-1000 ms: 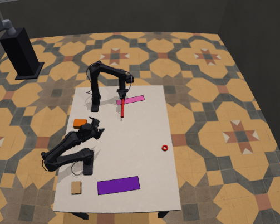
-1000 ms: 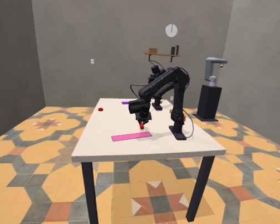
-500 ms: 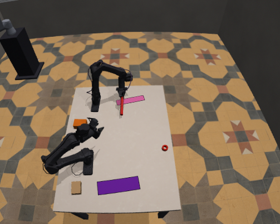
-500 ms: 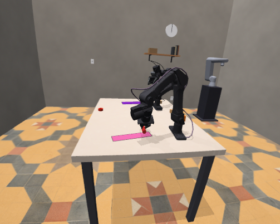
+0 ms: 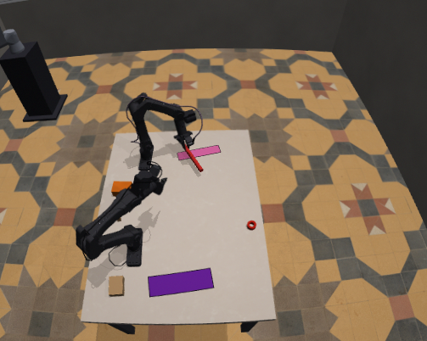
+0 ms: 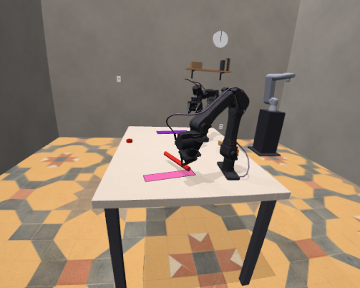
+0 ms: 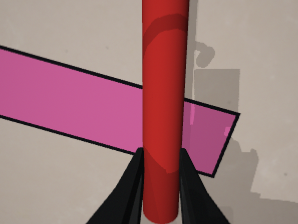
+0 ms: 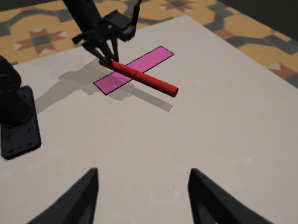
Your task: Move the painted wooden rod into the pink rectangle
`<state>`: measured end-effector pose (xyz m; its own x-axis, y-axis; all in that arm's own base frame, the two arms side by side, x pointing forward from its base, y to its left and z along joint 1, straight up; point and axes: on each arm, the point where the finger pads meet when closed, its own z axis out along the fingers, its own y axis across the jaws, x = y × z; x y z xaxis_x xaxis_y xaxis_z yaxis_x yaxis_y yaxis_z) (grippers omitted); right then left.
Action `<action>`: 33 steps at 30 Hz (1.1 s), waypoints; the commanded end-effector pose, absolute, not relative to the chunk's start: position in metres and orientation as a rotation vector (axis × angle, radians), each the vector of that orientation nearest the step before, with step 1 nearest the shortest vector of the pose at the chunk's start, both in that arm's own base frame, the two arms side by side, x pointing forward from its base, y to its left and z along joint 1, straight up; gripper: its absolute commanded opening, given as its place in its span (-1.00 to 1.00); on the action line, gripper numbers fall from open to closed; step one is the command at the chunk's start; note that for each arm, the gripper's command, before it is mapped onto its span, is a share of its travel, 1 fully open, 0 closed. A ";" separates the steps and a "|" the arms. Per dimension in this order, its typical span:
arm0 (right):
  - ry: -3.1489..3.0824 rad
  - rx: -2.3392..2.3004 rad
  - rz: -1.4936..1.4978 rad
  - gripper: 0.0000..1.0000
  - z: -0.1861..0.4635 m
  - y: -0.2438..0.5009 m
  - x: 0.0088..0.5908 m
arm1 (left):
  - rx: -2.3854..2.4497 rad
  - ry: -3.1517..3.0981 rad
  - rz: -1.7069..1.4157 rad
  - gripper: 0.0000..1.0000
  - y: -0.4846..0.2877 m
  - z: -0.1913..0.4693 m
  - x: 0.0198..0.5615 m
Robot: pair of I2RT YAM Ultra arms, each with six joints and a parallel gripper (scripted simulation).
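Note:
The painted wooden rod (image 5: 193,159) is red and long. My left gripper (image 5: 186,143) is shut on one end of it and holds it above the table, crossing the near end of the pink rectangle (image 5: 199,152) at an angle. The left wrist view shows the rod (image 7: 164,105) between the fingers, with the pink rectangle (image 7: 100,112) beneath. The rod also shows in the exterior view (image 6: 177,160) over the pink rectangle (image 6: 169,175). My right gripper (image 8: 144,177) is open and empty, drawn back near the table's side, looking toward the rod (image 8: 142,78).
A purple rectangle (image 5: 181,282) lies at the near end of the table. A red ring (image 5: 251,222) sits by the right edge. An orange block (image 5: 121,187) and a tan block (image 5: 116,285) lie along the left side, near the right arm's base.

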<state>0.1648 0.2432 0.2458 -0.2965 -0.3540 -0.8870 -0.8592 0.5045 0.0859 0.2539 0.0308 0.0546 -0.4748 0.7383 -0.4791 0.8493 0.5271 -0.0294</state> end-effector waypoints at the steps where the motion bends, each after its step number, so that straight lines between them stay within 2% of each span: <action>1: 1.808 -0.966 0.731 0.04 0.259 0.262 0.178 | 1.060 2.439 -0.252 -0.68 0.035 0.063 0.266; 17: 1.791 -1.053 0.783 0.04 0.232 0.328 0.172 | 0.308 2.616 -0.067 -0.68 0.038 0.064 0.262; 33: 1.808 -1.117 0.793 0.04 0.210 0.352 0.160 | -0.342 2.604 0.092 -0.68 0.038 0.067 0.258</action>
<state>0.1597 0.3469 0.2050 -0.2512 -0.3944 -0.8839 -0.9126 0.4008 0.0806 0.2500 0.0291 0.0564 -0.8900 -0.0701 -0.4506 -0.0648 0.9975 -0.0272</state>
